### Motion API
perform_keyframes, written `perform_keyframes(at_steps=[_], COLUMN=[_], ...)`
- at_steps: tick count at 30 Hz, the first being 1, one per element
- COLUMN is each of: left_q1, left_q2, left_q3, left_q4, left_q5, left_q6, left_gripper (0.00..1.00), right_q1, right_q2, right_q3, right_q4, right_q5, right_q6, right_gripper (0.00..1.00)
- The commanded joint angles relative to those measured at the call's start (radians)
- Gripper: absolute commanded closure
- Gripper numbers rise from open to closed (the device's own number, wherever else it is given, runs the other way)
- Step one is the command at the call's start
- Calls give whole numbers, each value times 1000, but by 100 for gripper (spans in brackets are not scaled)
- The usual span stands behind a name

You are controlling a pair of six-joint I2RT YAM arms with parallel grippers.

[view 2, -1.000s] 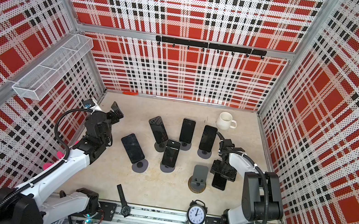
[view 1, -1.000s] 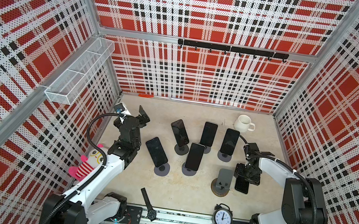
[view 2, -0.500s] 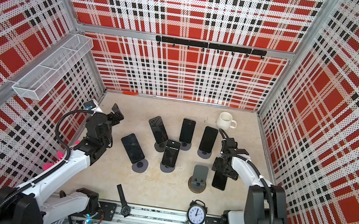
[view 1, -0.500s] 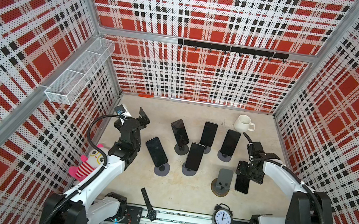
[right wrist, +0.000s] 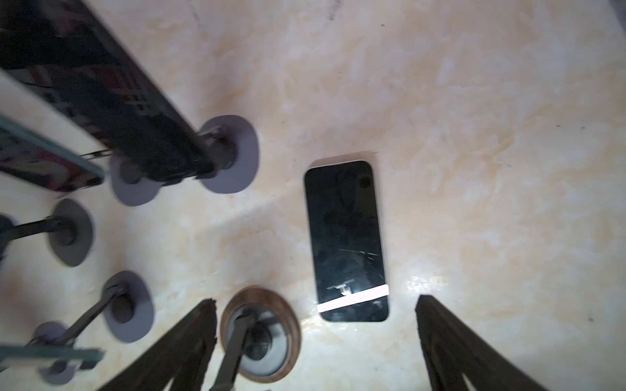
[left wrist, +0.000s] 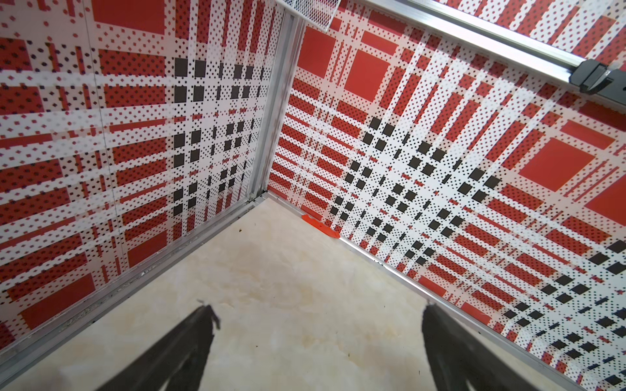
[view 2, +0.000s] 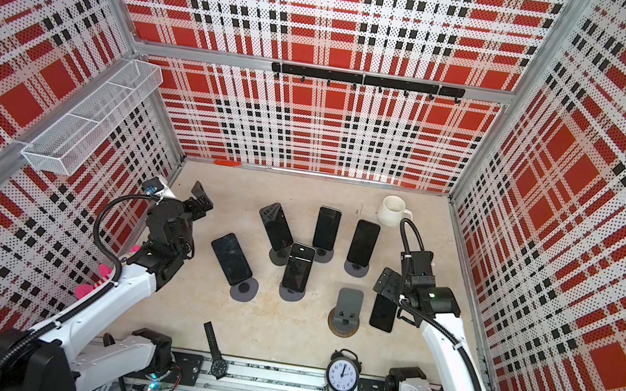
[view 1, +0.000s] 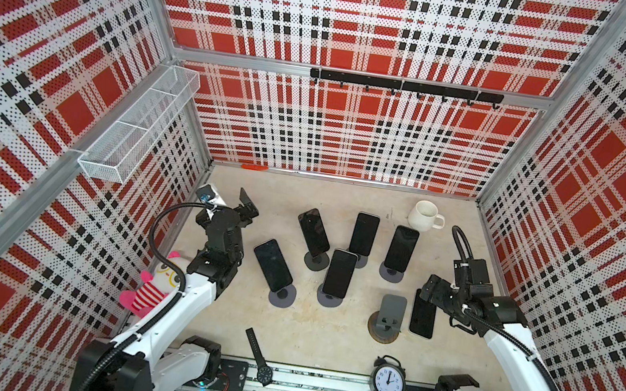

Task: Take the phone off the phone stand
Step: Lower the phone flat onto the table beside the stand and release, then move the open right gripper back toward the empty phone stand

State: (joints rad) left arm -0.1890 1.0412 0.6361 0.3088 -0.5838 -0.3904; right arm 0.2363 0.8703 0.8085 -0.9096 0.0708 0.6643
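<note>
A black phone [view 1: 422, 316] [view 2: 383, 314] [right wrist: 345, 240] lies flat on the table, screen up, just right of an empty grey phone stand [view 1: 390, 315] [view 2: 347, 307] [right wrist: 261, 335]. My right gripper [view 1: 439, 299] [view 2: 389, 281] [right wrist: 316, 303] hovers over the phone's far end, open, with nothing between its fingers. Several other dark phones lean on stands, the nearest one [view 1: 401, 248] behind the empty stand. My left gripper [view 1: 247, 205] [view 2: 201, 196] [left wrist: 317, 308] is open and empty near the back left corner, over bare table.
A white mug [view 1: 424, 215] stands at the back right. An alarm clock [view 1: 386, 380] and a wristwatch [view 1: 258, 354] lie at the front edge. A plush toy [view 1: 152, 286] sits by the left wall under a wire basket [view 1: 136, 128].
The right arm has drawn back and its gripper has lifted well clear of the flat phone, jaws spreading wider. The phone stays flat beside the stand. The left arm has not moved.
</note>
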Motion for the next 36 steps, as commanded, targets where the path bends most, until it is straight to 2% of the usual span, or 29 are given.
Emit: perform_keyframes(at_steps=[1,6,10,14,20,25,31,36], left_q1=[24,59,68,75,76,76,76,77], left_q2=[-5,8,28,31,12,8,12,14], left_q3=[-4,-12,-15,-16,-32,-45,-42,-44], left_q4=[38,65,75,76,76,85,88,89], left_q5=[-6,53,87,111,108,117,109,109], left_q6=[16,-4,-20,-32,-33,-36,-30,-29], left_gripper=[2,2,2,2,2,2,2,2], right_q1=[99,223,370,464,479,492,535,564], right_q2=[-88,-92,-22,63,124,129,188,228], right_q3=[-2,34,23,8,-47,-151,-132,-121], right_q4=[3,-48,-55,-11,77,218,174,208], right_q5=[11,37,102,125,129,83,157,144], right_q6=[90,99,149,188,221,279,309,284], right_gripper=[1,0,0,0,0,0,2,6])
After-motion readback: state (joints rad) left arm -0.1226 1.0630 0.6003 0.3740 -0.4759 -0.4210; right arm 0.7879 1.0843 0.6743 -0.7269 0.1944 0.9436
